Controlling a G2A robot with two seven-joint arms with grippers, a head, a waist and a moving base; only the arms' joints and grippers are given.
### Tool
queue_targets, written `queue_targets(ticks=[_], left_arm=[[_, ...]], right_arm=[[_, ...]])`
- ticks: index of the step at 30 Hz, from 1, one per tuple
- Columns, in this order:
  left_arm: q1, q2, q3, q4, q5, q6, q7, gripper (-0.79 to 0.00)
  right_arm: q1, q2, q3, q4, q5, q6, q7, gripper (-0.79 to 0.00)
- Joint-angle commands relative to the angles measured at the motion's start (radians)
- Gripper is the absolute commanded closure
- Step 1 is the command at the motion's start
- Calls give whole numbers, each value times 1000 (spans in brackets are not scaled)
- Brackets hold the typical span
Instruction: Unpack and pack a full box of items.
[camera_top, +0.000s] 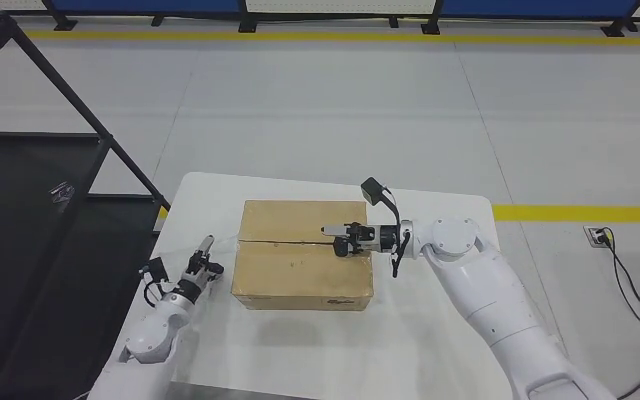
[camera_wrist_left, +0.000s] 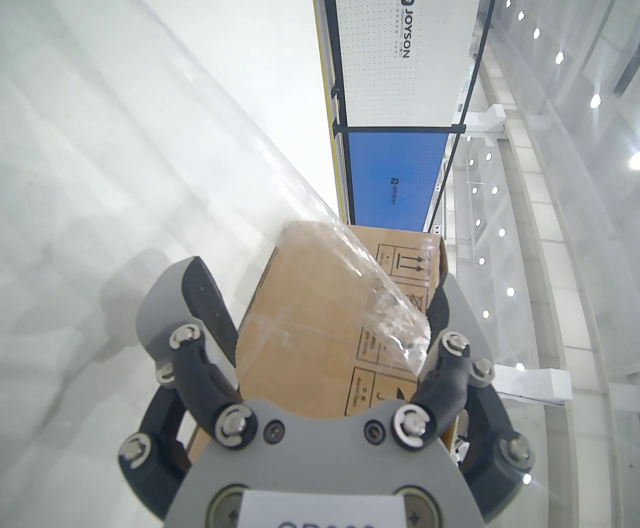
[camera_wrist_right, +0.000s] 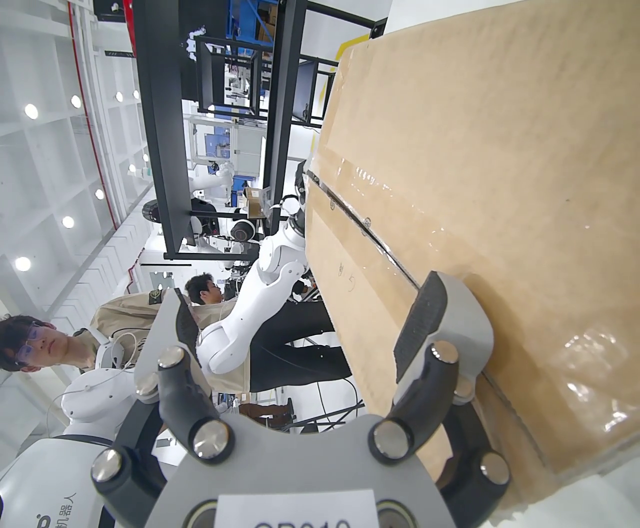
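Observation:
A closed cardboard box (camera_top: 300, 265) lies in the middle of the white table (camera_top: 430, 340), a taped seam (camera_top: 290, 241) running along its top. My right gripper (camera_top: 340, 241) is open over the seam on the box's right half; in the right wrist view one fingertip (camera_wrist_right: 430, 310) rests on the box top (camera_wrist_right: 450, 150) beside the seam. My left gripper (camera_top: 205, 250) stands open just off the box's left end. In the left wrist view the box's end face (camera_wrist_left: 310, 340) shows between its fingers (camera_wrist_left: 202, 295). A loose strip of clear tape (camera_wrist_left: 380, 290) reaches from that end to one fingertip.
A black metal frame (camera_top: 80, 130) and a dark panel stand off the table's left side. Bare table surface lies in front of the box and to its right. A yellow floor line (camera_top: 565, 212) runs behind the table.

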Motion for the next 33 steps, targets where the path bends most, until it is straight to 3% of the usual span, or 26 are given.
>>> queue_targets(ticks=[1,11,17,25,33], left_arm=[[-37,-7,21,51,22,-20,11,-785],[-155,-35,30,209,-68,-99,32,-785],[-165,-30,-10,217,-64,-172,36,-785],[-111,-11,-88,82,-32,-232,48,-785],[13,4,-166,-155,7,-235,79,-785]], right_arm=[[0,0,0,0,0,0,0,-785],[0,0,0,0,0,0,0,-785],[0,0,0,0,0,0,0,-785],[0,0,0,0,0,0,0,-785],[0,0,0,0,0,0,0,-785]])
